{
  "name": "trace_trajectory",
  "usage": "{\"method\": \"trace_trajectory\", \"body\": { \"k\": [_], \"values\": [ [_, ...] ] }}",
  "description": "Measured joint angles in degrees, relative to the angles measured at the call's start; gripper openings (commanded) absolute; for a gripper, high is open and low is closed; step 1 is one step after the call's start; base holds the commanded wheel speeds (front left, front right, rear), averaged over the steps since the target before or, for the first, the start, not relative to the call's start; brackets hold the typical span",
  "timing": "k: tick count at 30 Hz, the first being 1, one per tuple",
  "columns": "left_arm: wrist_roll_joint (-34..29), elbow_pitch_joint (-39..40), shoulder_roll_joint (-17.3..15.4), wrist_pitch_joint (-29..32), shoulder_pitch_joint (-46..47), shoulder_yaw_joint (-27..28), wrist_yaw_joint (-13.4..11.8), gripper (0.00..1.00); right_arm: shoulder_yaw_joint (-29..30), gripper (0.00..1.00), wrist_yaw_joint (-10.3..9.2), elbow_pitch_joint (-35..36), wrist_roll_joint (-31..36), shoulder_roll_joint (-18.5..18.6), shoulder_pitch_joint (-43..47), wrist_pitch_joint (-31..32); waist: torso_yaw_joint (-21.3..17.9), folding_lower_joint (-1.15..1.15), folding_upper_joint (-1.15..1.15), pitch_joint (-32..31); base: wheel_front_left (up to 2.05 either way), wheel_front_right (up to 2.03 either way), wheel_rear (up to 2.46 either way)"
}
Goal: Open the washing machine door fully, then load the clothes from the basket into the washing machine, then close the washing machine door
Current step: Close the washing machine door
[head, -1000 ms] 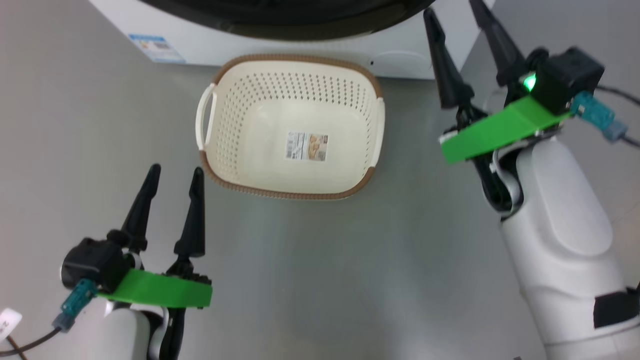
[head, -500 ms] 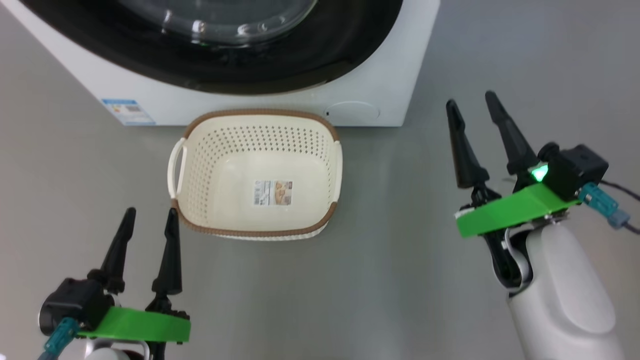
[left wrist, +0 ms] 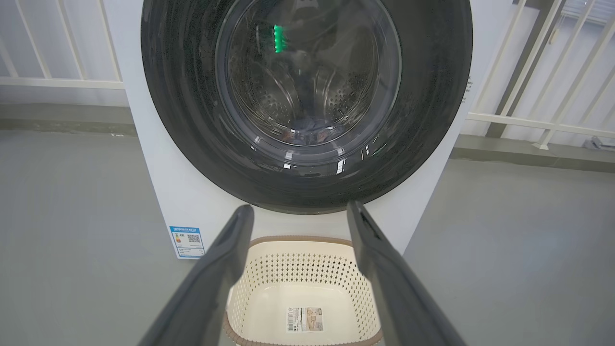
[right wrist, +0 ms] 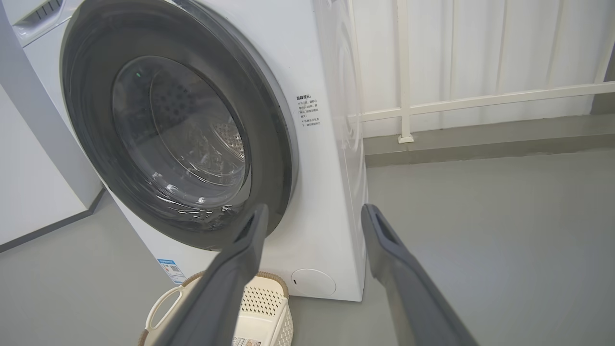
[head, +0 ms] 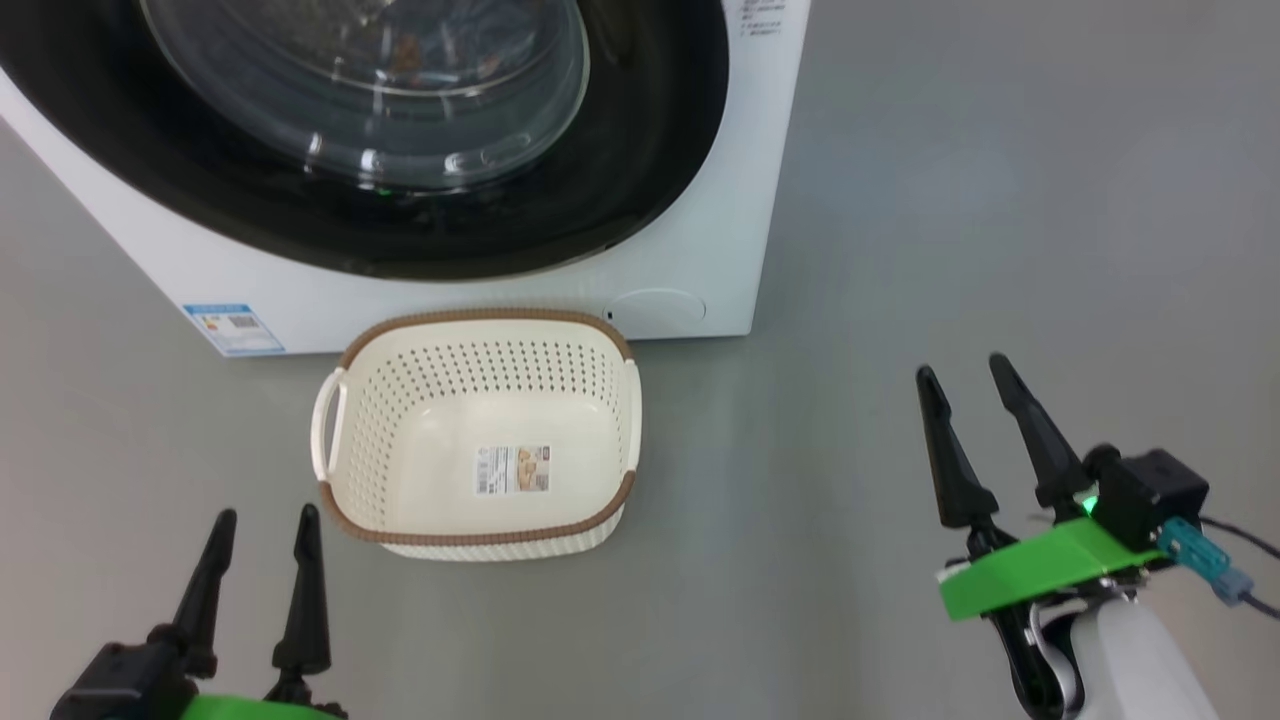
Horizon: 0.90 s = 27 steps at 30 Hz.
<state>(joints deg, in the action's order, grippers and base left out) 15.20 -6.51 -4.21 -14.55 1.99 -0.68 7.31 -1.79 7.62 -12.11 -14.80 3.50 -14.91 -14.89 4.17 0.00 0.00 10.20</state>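
Observation:
The washing machine stands at the top of the head view, and its door lies flush against its front. The door's black rim rings a clear glass bowl. Behind the glass a bluish bundle, apparently the clothes, lies at the bottom of the drum. The cream basket sits on the floor right before the machine, holding just its label sticker. My left gripper is open, near the basket's front left corner. My right gripper is open, well to the basket's right.
A blue energy label and a round service flap mark the machine's lower front. White railings run behind and to the right of the machine. A grey panel stands at its left. Grey floor spreads to the right.
The head camera has pulled back and tilted up, so more of the door shows. The right gripper has drawn back from the machine's lower right corner. Both grippers stay open.

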Motion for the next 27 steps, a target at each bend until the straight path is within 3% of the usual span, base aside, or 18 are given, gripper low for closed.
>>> {"method": "trace_trajectory", "body": {
  "k": [15, 27],
  "values": [
    [-3.24, 0.97, 1.05, 0.00, -6.61, 2.40, 0.00, 1.00, 1.81, 1.00, 0.00, 2.36, 0.38, -0.48, 9.59, 0.00, -1.98, 0.00, 0.00, -6.11, 0.00, 0.00, 0.00],
    [-4.04, 1.33, 1.57, 0.00, -10.13, 3.13, 0.00, 1.00, 2.26, 1.00, 0.00, 2.30, 0.56, -0.59, 11.70, 0.00, -2.60, 0.00, 0.00, -9.02, 0.00, 0.00, 0.00]
  ]
}}
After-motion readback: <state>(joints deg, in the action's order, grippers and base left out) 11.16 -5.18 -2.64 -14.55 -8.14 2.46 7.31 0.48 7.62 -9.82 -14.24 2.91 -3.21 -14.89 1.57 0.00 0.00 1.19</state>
